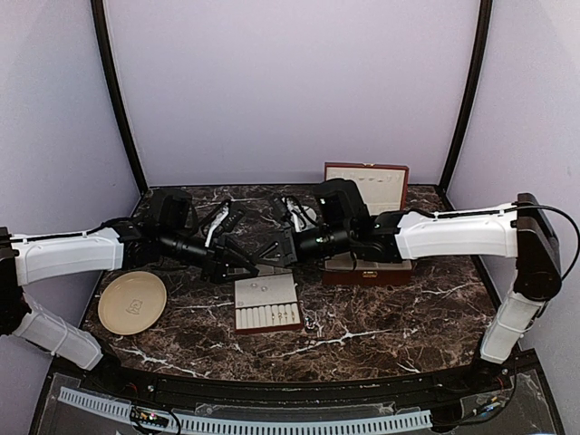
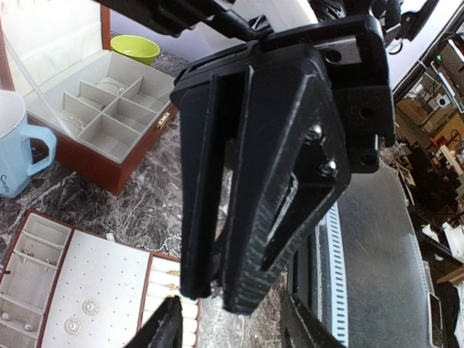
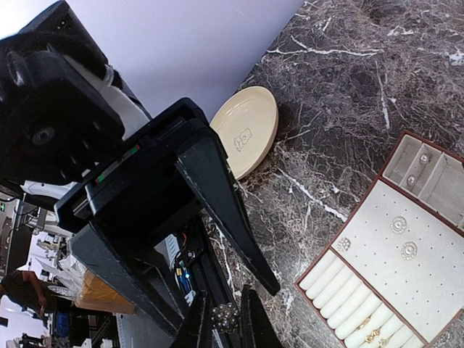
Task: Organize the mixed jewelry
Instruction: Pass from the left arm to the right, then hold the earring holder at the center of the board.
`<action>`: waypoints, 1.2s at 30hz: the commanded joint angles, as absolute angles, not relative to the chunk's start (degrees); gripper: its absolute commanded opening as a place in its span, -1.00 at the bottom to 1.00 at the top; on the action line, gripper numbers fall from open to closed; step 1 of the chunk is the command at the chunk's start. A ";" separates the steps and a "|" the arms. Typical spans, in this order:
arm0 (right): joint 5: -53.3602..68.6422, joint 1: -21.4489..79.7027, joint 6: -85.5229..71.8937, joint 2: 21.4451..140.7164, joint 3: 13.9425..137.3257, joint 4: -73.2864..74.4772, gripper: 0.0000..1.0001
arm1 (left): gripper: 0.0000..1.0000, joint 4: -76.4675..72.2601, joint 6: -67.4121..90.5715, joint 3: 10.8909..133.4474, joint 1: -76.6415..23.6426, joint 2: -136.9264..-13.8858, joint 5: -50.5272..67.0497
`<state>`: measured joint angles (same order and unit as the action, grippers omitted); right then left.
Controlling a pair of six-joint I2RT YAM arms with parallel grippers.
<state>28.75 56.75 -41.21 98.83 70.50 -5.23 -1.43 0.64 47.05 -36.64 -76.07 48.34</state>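
Pale lilac walls [image 1: 290, 82], dark marble table [image 1: 362, 317]

The left arm [image 1: 68, 254] and the right arm [image 1: 453, 234] wear glossy white moulded plastic shells between black cylindrical joints. A thin black cable [image 1: 557, 214] arcs over the right arm's dark elbow block. The right gripper [image 2: 216, 293] has matte black, grainy, wedge-shaped fingers [image 2: 283, 159] bearing two silver screw heads [image 2: 313, 133].

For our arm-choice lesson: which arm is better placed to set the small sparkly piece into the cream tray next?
Right: the right gripper pinches the sparkly piece close by the tray, while the left gripper stands open and empty.
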 commanded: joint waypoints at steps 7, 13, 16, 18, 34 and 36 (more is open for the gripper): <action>22.93 56.09 -40.73 95.27 68.50 -6.32 -0.81 | 0.12 -0.27 -1.53 48.06 -36.89 -74.66 46.75; 19.25 56.34 -35.66 93.52 68.25 -1.51 -0.78 | 0.02 2.49 -3.97 47.32 -35.67 -68.58 37.29; 15.11 56.90 -33.16 93.53 68.76 3.07 -0.78 | -0.03 3.56 -2.67 47.28 -32.63 -64.83 29.99; 13.72 57.18 -32.28 93.98 68.75 4.50 -0.78 | -0.04 3.28 -0.81 46.72 -31.34 -63.09 26.00; 11.49 61.50 -29.02 104.44 73.55 3.86 -0.78 | -0.01 -11.94 29.15 30.60 -30.59 -66.90 28.20; 11.64 61.58 -29.02 105.68 74.36 3.57 -0.78 | -0.06 -12.79 29.30 29.50 -30.73 -69.47 31.96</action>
<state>12.03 61.01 -30.00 103.88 71.64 5.26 -3.77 21.71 33.17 -30.72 -67.16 24.53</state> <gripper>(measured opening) 0.115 0.487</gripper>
